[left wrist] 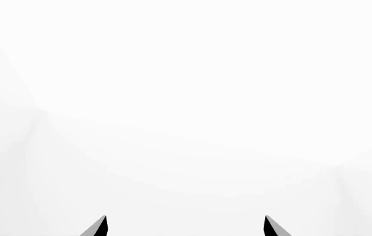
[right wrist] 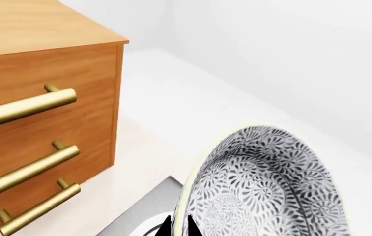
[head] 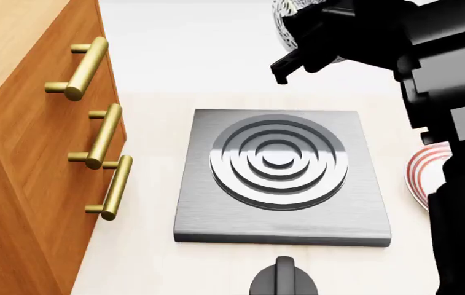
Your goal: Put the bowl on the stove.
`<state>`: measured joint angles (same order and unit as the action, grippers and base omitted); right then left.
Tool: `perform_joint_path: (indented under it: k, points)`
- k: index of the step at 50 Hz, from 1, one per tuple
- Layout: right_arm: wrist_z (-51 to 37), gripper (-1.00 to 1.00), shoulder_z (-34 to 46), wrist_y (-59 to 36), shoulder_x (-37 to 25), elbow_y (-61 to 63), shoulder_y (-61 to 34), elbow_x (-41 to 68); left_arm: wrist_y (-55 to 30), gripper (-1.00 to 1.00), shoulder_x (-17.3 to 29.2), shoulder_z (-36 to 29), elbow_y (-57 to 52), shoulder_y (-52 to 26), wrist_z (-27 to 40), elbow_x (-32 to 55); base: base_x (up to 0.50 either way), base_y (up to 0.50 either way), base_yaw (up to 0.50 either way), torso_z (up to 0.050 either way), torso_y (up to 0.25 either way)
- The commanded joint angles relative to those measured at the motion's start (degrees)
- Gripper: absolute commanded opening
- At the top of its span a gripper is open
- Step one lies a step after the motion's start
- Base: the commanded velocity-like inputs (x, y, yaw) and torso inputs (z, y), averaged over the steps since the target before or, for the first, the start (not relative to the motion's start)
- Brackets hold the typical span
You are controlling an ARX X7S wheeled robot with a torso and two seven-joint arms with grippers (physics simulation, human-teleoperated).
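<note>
The bowl (right wrist: 271, 182), white with a dense grey-black floral pattern, hangs in the air with my right gripper (right wrist: 177, 227) shut on its rim, one finger on each side of the wall. In the head view only a sliver of the bowl (head: 285, 24) shows behind the black right arm, above and beyond the far edge of the stove (head: 207, 209). That stove is a flat dark grey slab with one burner of raised concentric rings (head: 279, 161), lying flat and bare. My left gripper (left wrist: 186, 227) is open with nothing between its fingertips, facing blank white.
A wooden drawer cabinet (head: 27, 160) with brass handles (head: 105, 135) stands just left of the stove. A black round knob (head: 284, 279) sits near the stove's front edge. A white plate with red rings (head: 422, 175) lies to the right, partly behind my right arm.
</note>
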<state>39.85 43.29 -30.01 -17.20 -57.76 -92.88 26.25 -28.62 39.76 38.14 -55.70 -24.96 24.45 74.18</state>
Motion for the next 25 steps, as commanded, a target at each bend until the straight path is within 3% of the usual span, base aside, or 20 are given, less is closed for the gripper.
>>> perform_joint_path:
  k: [1,13,25]
  points:
    - [3.77,-1.0,-7.32,7.98,9.08,-17.21,-2.26,-10.59,0.94,1.0,-1.29,0.85,0.88,0.05,-0.75,-1.73,0.0,0.0,0.0,0.0,0.0]
    - [2.51,-1.0,-20.58,3.79,11.74,-17.23,0.65,-22.59,1.18,1.0,-1.33,0.07,0.93,0.03,-0.66,-1.87,0.0,0.0,0.0,0.0,0.0]
    - [1.04,-1.0,-25.7,1.74,12.65,-17.23,1.64,-25.57,1.39,1.0,-1.5,-0.53,1.16,-0.05,-0.01,-2.08,0.0,0.0,0.0,0.0,0.001]
